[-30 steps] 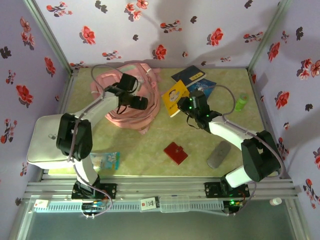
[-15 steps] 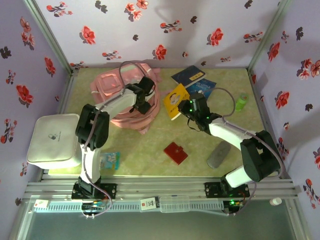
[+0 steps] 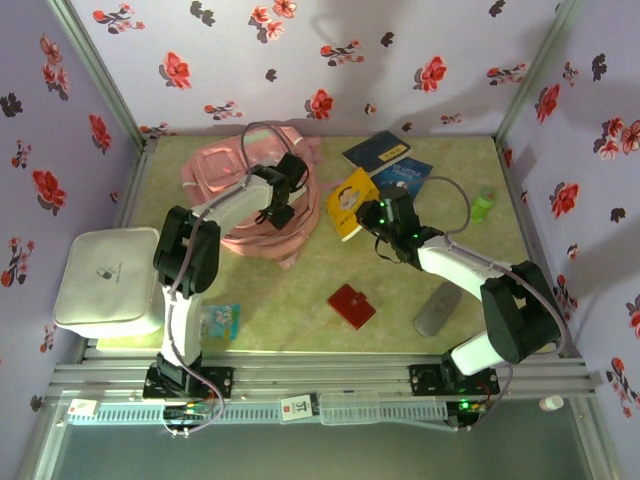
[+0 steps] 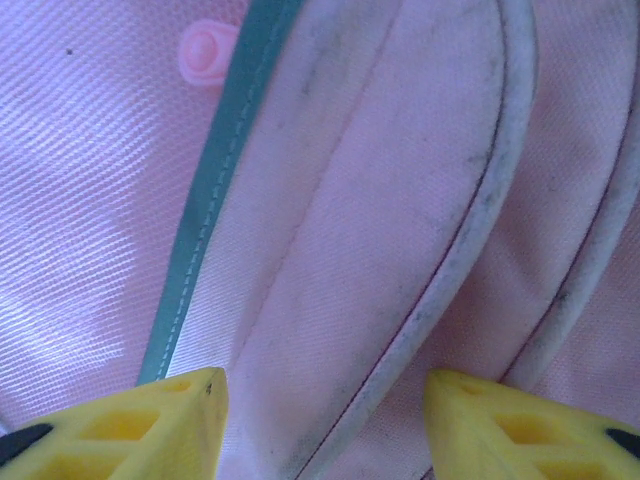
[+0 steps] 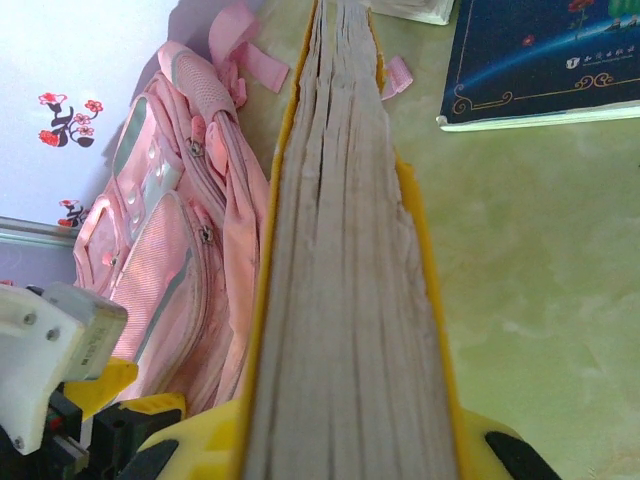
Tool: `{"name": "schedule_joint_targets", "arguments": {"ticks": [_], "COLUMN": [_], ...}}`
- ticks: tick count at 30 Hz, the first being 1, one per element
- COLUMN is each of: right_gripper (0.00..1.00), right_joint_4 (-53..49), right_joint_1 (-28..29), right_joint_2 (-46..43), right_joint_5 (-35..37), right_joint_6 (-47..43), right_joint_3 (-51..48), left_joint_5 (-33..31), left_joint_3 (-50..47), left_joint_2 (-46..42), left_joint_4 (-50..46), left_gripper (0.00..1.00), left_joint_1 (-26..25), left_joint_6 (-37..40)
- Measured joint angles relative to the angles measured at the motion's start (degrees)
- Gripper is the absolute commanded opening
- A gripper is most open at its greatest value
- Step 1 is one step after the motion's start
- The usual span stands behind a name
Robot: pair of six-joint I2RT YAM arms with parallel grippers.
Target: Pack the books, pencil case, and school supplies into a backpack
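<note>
The pale pink backpack [image 3: 235,175] lies at the back left. My left gripper [image 3: 283,200] is down on its right edge. In the left wrist view the yellow fingers [image 4: 150,425] stand either side of a fold of pink backpack [image 4: 330,200] fabric with grey piping. My right gripper [image 3: 375,212] is shut on the yellow book [image 3: 348,198], held on edge just right of the backpack; its page block [image 5: 345,250] points past the backpack [image 5: 170,270]. The navy book [image 3: 377,150] and blue book [image 3: 408,175] lie behind. The red square piece [image 3: 351,306] and grey pouch [image 3: 437,308] lie near the front.
A white box [image 3: 105,280] sits at the front left with a blue packet [image 3: 215,320] beside it. A green bottle [image 3: 483,205] lies at the right. Flowered walls close in the table on three sides.
My left arm shifted a little right over the backpack, then stayed almost still. The right gripper with the yellow book barely moved.
</note>
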Motion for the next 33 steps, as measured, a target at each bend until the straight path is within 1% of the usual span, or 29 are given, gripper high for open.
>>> {"name": "schedule_joint_targets", "arguments": {"ticks": [3, 8, 10, 12, 13, 15, 21, 26, 28, 33], "right_gripper": [0.06, 0.06, 0.06, 0.06, 0.06, 0.06, 0.06, 0.06, 0.06, 0.06], "right_joint_4": [0.0, 0.0, 0.0, 0.0, 0.0, 0.0, 0.4, 0.5, 0.5, 0.5], "right_joint_1": [0.0, 0.0, 0.0, 0.0, 0.0, 0.0, 0.0, 0.0, 0.0, 0.0], "right_joint_2": [0.0, 0.0, 0.0, 0.0, 0.0, 0.0, 0.0, 0.0, 0.0, 0.0], "right_joint_5": [-0.2, -0.4, -0.4, -0.5, -0.6, -0.7, -0.9, -0.9, -0.9, -0.9], "right_joint_6": [0.0, 0.0, 0.0, 0.3, 0.5, 0.9, 1.4, 1.5, 1.5, 1.5], "right_joint_3": [0.0, 0.0, 0.0, 0.0, 0.0, -0.1, -0.4, -0.4, -0.4, -0.5], "left_joint_5": [0.2, 0.4, 0.3, 0.2, -0.1, -0.4, -0.9, -1.2, -1.2, -1.5], "left_joint_3": [1.4, 2.7, 3.2, 3.6, 3.8, 4.4, 5.0, 5.0, 5.2, 5.3], "left_joint_2": [1.4, 1.9, 1.9, 2.0, 2.1, 2.6, 4.2, 4.8, 4.8, 4.8], "left_joint_4": [-1.2, -2.6, -3.0, -3.2, -3.3, -3.6, -4.2, -4.2, -4.2, -4.0], "left_gripper": [0.51, 0.40, 0.38, 0.33, 0.32, 0.32, 0.34, 0.33, 0.28, 0.10], "left_joint_1": [0.0, 0.0, 0.0, 0.0, 0.0, 0.0, 0.0, -0.1, -0.1, -0.1], "left_joint_6": [1.0, 1.2, 1.2, 1.2, 1.2, 1.2, 1.2, 1.2, 1.2, 1.5]}}
